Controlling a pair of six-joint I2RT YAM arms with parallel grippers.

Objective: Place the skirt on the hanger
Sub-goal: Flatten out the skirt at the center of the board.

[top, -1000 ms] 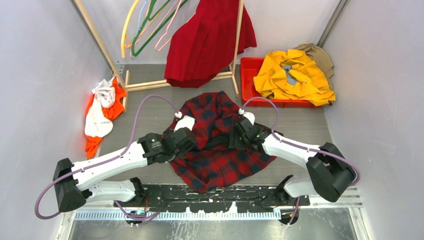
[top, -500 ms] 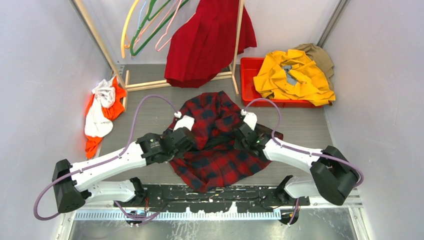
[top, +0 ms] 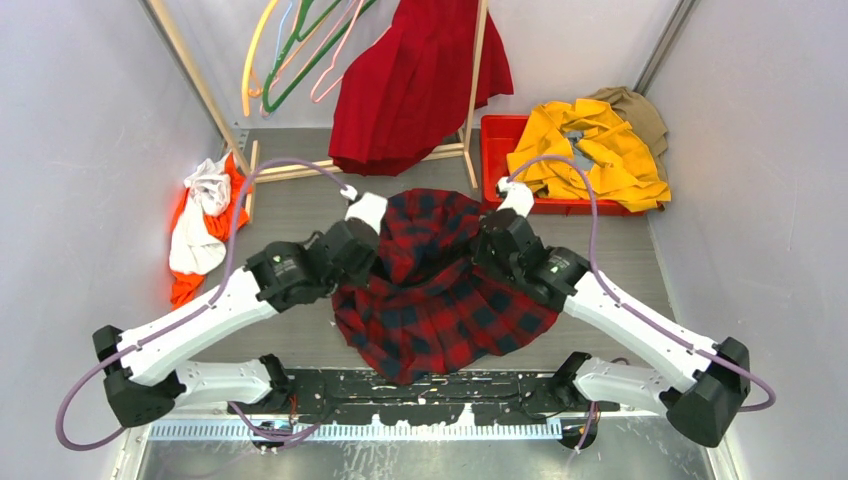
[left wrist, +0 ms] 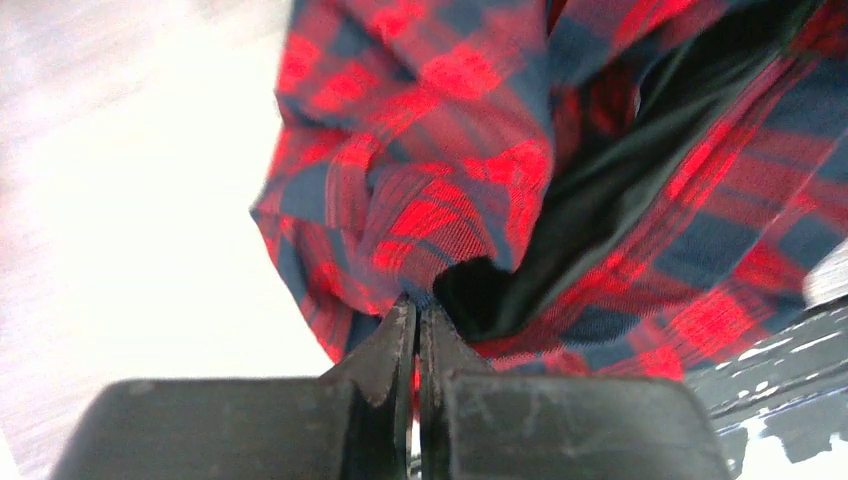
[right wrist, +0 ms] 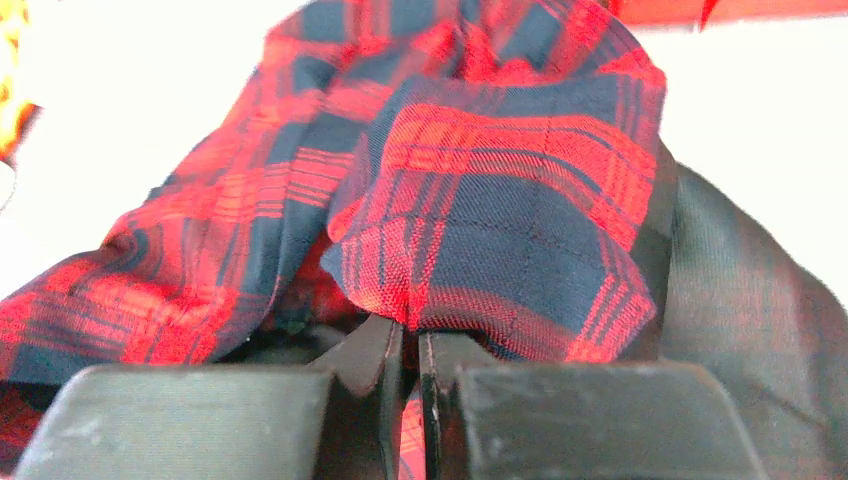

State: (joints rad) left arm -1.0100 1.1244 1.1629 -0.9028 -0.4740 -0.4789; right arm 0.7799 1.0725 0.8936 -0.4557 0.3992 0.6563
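Note:
The bright-red pleated skirt (top: pixel 415 85) hangs from the wooden rack (top: pixel 478 90) at the back. A pale yellowish hanger (top: pixel 247 75) hangs at the rack's left end beside a green hanger (top: pixel 300 70) and a pink hanger (top: pixel 335 65). Both grippers hold a red-and-black plaid garment (top: pixel 440 300) lifted off the table in the middle. My left gripper (top: pixel 373 258) (left wrist: pixel 418 305) is shut on its left edge. My right gripper (top: pixel 488 258) (right wrist: pixel 410 335) is shut on a fold at its right edge. The fabric sags between them, showing a dark lining (left wrist: pixel 600 190).
A red bin (top: pixel 500 160) at the back right holds a yellow garment (top: pixel 590 150) and a tan one (top: pixel 635 110). Orange and white clothes (top: pixel 205 225) lie by the left wall. Grey walls close in both sides.
The right gripper has closed on the plaid garment. Both arms have moved toward the back and raised the garment, bunching it between them.

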